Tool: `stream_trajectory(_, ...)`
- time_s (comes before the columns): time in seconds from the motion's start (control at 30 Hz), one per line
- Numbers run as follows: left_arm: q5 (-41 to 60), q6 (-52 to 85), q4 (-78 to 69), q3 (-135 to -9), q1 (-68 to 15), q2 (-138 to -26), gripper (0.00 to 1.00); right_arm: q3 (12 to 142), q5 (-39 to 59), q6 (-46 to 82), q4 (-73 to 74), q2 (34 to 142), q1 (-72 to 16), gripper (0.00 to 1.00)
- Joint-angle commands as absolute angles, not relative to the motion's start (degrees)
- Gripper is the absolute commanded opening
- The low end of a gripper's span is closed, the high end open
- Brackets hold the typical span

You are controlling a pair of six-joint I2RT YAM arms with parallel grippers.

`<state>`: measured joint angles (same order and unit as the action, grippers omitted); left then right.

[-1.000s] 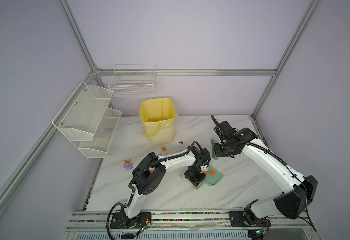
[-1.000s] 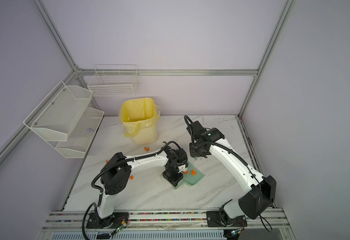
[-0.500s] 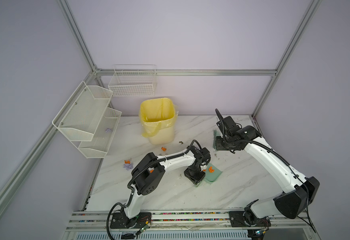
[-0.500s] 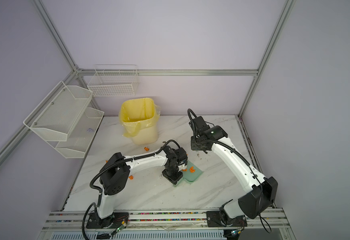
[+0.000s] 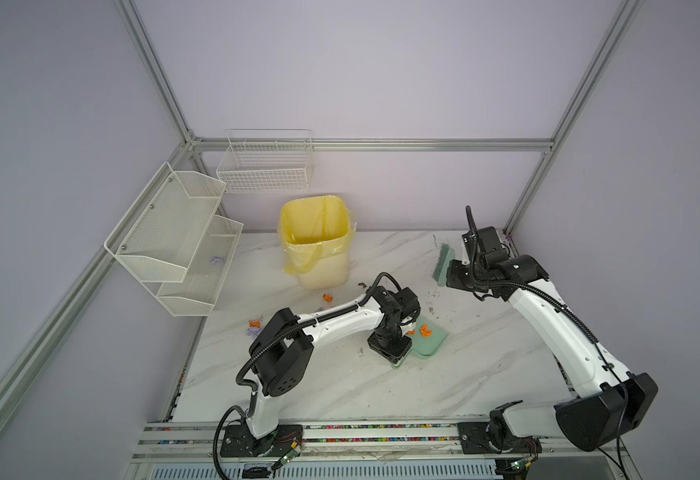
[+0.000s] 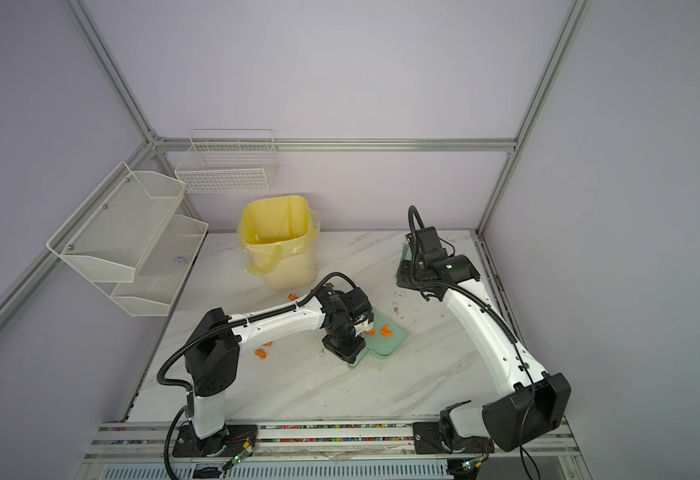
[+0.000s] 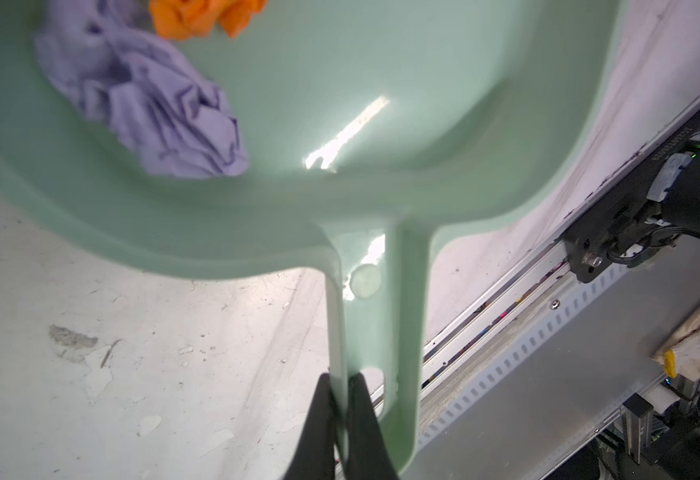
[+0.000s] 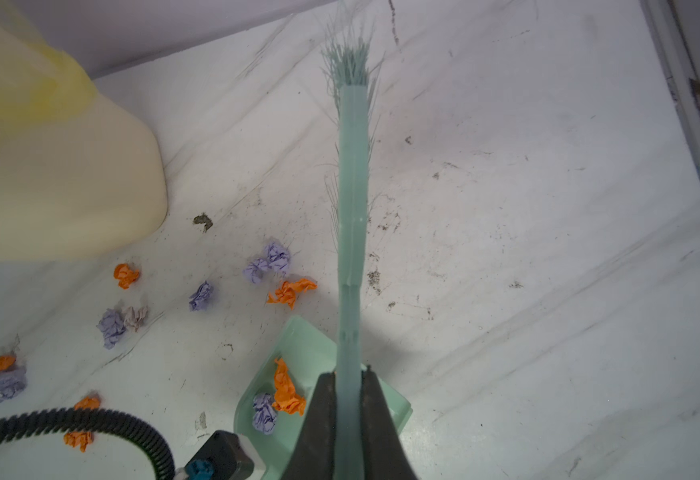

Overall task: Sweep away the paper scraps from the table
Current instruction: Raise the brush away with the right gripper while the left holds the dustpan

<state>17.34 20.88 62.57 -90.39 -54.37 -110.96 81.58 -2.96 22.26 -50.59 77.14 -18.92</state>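
White tabletop (image 5: 340, 386) with grey veins and dark smudges fills the floor of the cell, between pale walls. We see the paper scraps (image 8: 273, 257), orange and lilac wads, scattered on it between the yellow-lined bin (image 5: 323, 270) and the green dustpan (image 5: 429, 345). Each wad is a crumpled lump with no clear long side. Together they make a loose strip that runs left to right across the tabletop, partly under the left arm. A few scraps of both colours lie inside the dustpan.

The dustpan is near the middle of the tabletop, and we cannot tell if it lies flat. Its long axis goes diagonally: the handle points to the front left, the open mouth to the back right. The left gripper (image 7: 342, 384) is clenched on one side rail of this handle.

The right gripper (image 8: 348, 380) grasps the handle of the green brush (image 5: 441, 266) near the back right corner, well apart from the dustpan. The brush points straight away from the gripper. Its length goes front to back, and the bristles face left, toward the bin. We cannot tell if the bristles touch the tabletop.
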Motion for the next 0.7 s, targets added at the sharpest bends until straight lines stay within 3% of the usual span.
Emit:
stream_trajectory(0.0,18.2,22.8,62.6,-93.4,-53.8,-107.9,0.0,80.7,-1.3,22.2,-45.0,75.3,-17.7,0.0)
stream_trajectory(0.43,17.3,25.1,65.1,-97.3,-50.3,-106.9,0.0,75.3,-2.2,23.0,-35.0,74.8,-15.9,0.0)
stream_trajectory(0.67,14.6,25.8,65.8,-102.7,-47.8,-109.0,0.0,79.4,-1.8,21.7,-34.4,77.9,-15.2,0.0)
